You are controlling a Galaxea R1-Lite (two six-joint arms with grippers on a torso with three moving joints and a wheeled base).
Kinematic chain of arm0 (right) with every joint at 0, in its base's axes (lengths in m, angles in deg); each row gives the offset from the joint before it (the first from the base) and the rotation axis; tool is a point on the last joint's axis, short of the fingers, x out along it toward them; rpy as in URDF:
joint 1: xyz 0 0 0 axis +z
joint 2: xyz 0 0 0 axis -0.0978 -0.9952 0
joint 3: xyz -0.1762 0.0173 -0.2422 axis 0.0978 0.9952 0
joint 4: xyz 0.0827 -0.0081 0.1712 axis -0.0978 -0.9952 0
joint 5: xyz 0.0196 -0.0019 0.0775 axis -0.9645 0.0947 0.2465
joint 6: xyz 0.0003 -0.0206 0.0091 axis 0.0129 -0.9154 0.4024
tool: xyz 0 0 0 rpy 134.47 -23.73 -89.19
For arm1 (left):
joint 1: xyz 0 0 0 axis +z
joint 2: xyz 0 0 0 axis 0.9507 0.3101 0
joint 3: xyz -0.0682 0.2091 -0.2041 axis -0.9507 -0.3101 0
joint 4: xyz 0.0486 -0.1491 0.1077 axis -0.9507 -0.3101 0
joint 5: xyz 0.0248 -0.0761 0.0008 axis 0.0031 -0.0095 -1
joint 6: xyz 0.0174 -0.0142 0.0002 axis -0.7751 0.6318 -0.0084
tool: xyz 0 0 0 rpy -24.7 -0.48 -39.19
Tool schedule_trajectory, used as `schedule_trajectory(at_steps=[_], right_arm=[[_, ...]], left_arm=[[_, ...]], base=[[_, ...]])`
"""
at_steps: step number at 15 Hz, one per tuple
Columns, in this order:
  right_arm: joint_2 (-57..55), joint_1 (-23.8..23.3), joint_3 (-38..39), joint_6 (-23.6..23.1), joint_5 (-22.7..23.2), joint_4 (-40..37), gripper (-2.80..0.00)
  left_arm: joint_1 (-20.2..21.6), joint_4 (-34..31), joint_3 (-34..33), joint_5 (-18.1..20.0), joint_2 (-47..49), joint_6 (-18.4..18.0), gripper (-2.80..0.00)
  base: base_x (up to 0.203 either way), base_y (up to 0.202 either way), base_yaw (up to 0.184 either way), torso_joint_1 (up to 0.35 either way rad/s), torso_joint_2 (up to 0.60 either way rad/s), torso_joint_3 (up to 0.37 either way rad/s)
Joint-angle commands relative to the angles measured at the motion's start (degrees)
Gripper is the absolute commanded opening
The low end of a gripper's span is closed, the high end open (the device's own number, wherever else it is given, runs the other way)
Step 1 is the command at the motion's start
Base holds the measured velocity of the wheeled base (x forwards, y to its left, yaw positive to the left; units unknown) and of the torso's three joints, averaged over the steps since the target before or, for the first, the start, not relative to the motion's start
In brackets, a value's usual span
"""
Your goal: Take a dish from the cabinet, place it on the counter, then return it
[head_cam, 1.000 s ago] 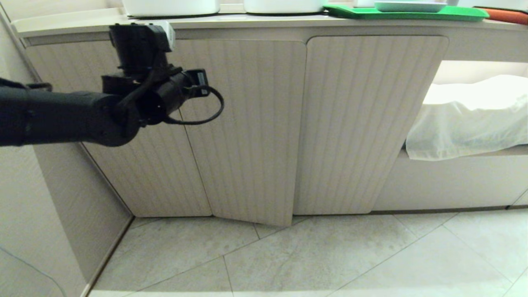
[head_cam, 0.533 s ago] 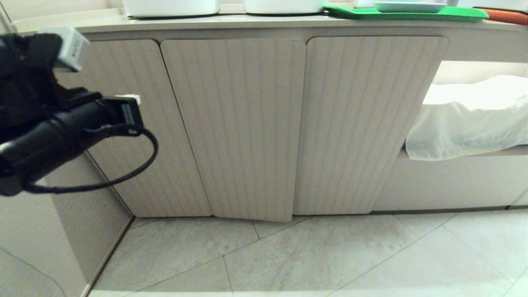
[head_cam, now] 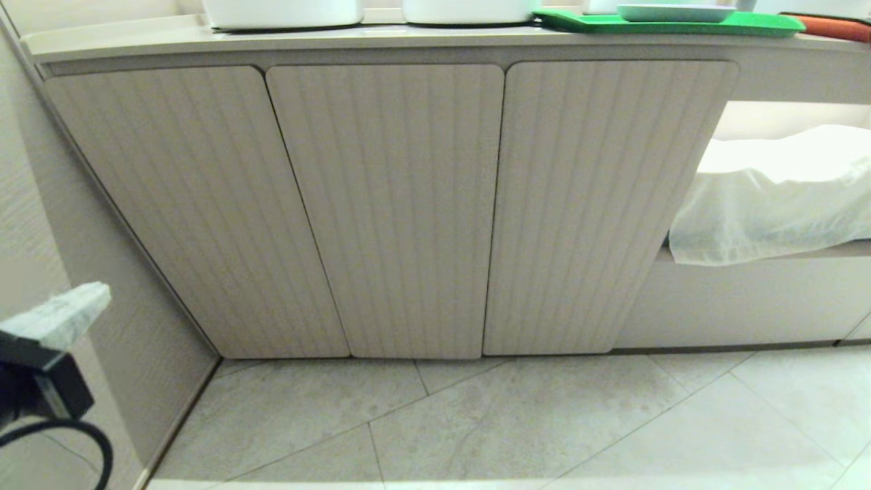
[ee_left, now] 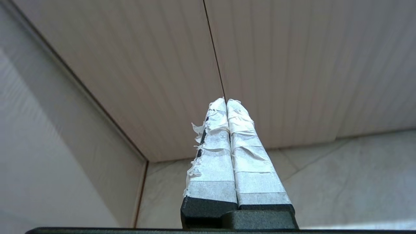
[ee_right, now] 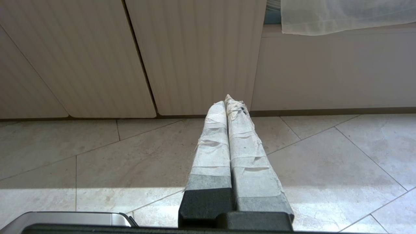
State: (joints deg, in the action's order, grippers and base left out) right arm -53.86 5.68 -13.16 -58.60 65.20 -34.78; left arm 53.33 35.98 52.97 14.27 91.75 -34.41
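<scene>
Left gripper (ee_left: 226,101): taped fingers pressed together, holding nothing, low by the cabinet's left end, just off the side wall (head_cam: 41,224).
Right gripper (ee_right: 227,100): taped fingers together, empty, low over the floor tiles (ee_right: 97,152), pointing at the cabinet.
Cabinet (head_cam: 381,204): all three fluted doors closed.
Dish: on the green tray.
Counter (head_cam: 136,37): white pots (head_cam: 282,12) at its back edge, green tray (head_cam: 674,24) toward its right end.

At the lower left of the head frame, a black boxy wrist block with a pale taped piece on top (head_cam: 41,354) is seen, with a black cable looped beneath (head_cam: 95,442). The left hand (ee_left: 226,101) and right hand (ee_right: 225,99) are each shown with two long fingers wrapped in frayed white tape, set on black bases.
</scene>
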Motion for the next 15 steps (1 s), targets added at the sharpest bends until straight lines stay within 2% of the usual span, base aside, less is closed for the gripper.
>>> schedule_trajectory(at_steps=[1,3,5,7,12,15], right_arm=[[-0.06,0.01,-0.01,0.01,0.0,0.04,-2.8],[-0.06,0.01,-0.04,0.01,0.0,0.04,-2.8],[-0.06,0.01,-0.04,0.01,0.0,0.04,-2.8],[-0.06,0.01,-0.04,0.01,0.0,0.04,-2.8],[-0.06,0.01,-0.04,0.01,0.0,0.04,-2.8],[-0.06,0.01,-0.01,0.01,0.0,0.04,-2.8]], left_arm=[[4.65,-0.01,-6.6,5.16,-10.12,-0.15,-2.8],[10.81,-0.63,-11.81,13.93,-17.49,-0.24,-2.8],[14.65,-1.73,-16.72,19.0,-25.19,-0.27,-2.8],[15.72,-4.21,-19.6,20.48,-32.42,-0.17,-2.8],[18.42,-23.34,-21.14,21.07,-48.34,1.92,-2.8],[18.52,-25.44,-21.23,20.94,-48.71,2.64,-2.8]], base=[[0.0,0.0,0.0,0.0,0.0,0.0],[0.0,0.0,0.0,0.0,0.0,0.0],[0.0,0.0,0.0,0.0,0.0,0.0],[0.0,0.0,0.0,0.0,0.0,0.0],[0.0,0.0,0.0,0.0,0.0,0.0],[0.0,0.0,0.0,0.0,0.0,0.0]])
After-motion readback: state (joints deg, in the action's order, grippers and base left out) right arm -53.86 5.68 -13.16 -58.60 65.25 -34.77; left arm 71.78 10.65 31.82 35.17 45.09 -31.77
